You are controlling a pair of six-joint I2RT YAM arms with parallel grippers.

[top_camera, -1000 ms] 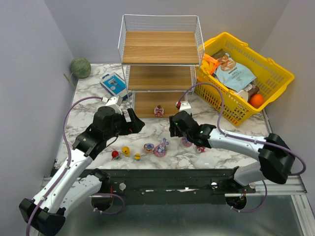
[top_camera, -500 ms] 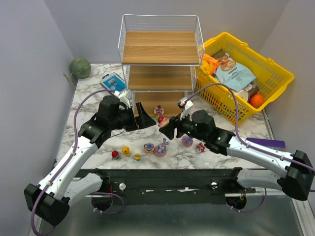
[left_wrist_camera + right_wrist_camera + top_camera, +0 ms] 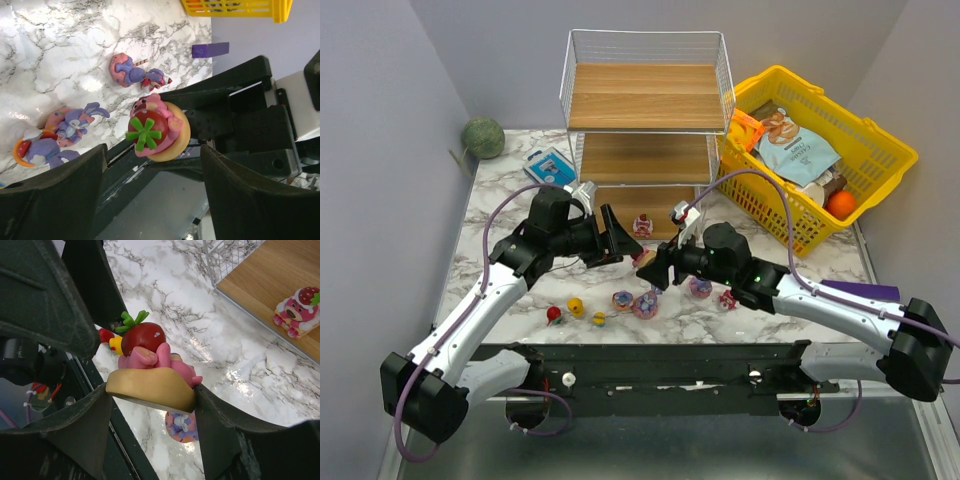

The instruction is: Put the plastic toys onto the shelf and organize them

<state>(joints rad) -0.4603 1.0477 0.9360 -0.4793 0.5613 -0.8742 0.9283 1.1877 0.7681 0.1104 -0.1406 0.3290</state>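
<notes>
Grey walls (image 3: 380,100) enclosed a white marble tabletop (image 3: 505,225), with a green ball (image 3: 482,137) at its far left. The left gripper (image 3: 625,243), fingers apart, faced the right gripper (image 3: 152,390), which was clamped on a strawberry-topped cake toy (image 3: 150,365) above the table, near the shelf (image 3: 645,100). A yellow basket (image 3: 890,150) sat on the right.

Can tell the little toys (image 3: 645,303) on the counter (image 3: 690,322) apart from above, though tiny. Only get a sliver of yellow basket (image 3: 235,6) from left wrist.

No legible text anywhere; print on the snack packet (image 3: 797,150) perhaps lettering, too small.
</notes>
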